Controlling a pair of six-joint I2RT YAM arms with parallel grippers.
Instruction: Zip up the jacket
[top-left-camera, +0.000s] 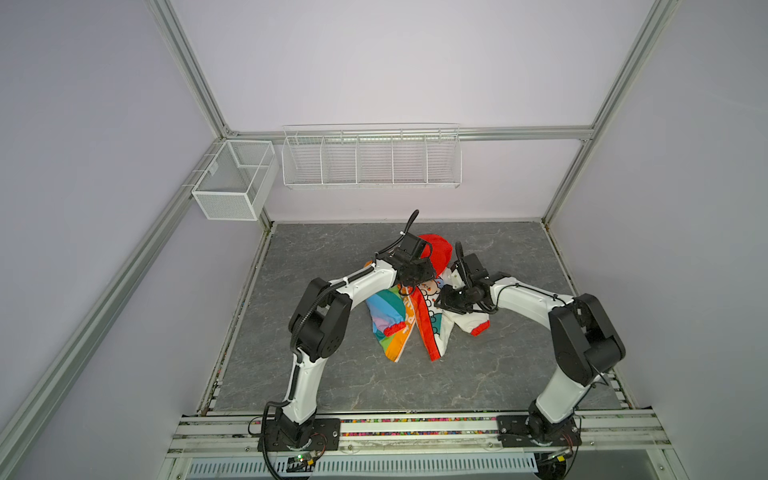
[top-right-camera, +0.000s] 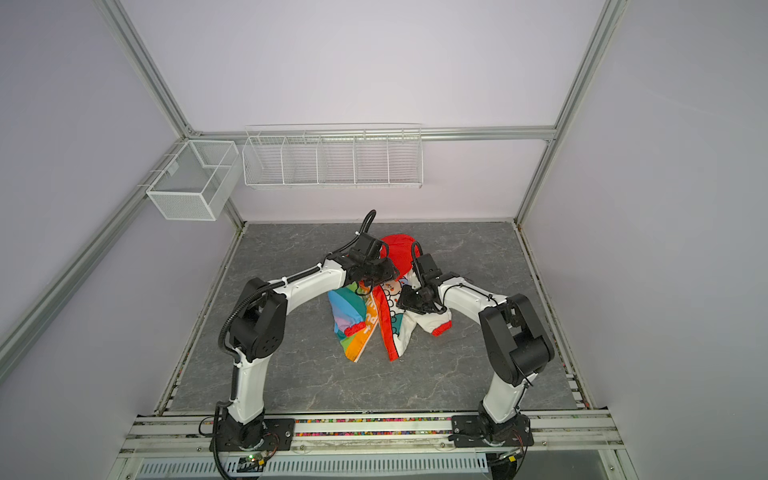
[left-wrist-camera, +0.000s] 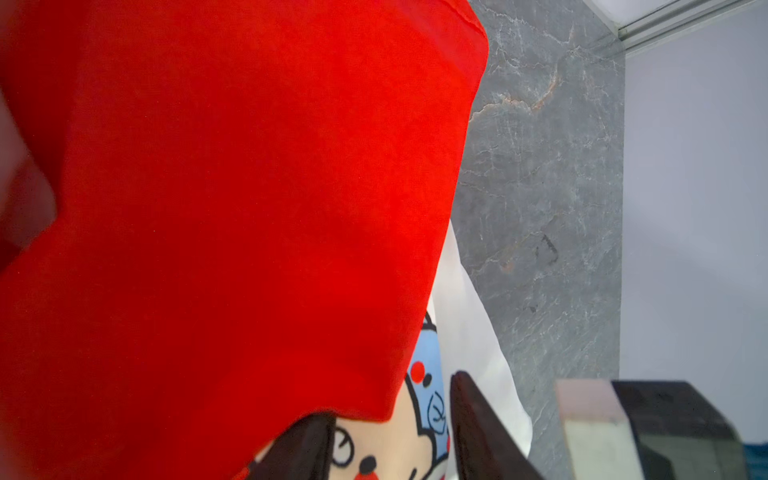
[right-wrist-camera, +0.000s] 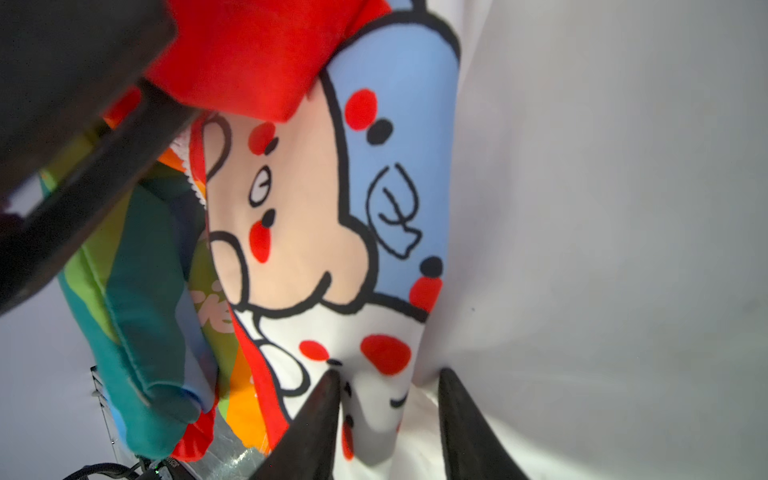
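On the grey table (top-left-camera: 498, 257), near its middle, the jacket (top-left-camera: 388, 309) lay, its front halves parted and its hems touching the surface. The left gripper (left-wrist-camera: 390, 395) was closing on fabric below the red hood (top-left-camera: 440, 247). The right gripper (right-wrist-camera: 386, 374) straddled the white half; whether it was clenched was unclear.

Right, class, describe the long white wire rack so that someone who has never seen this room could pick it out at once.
Find the back wall behind the grey table. Hanging on it, along the metal rail, is the long wire rack. Unlike the boxy mesh basket in the corner to its left, it is wide, shallow and split into five compartments.
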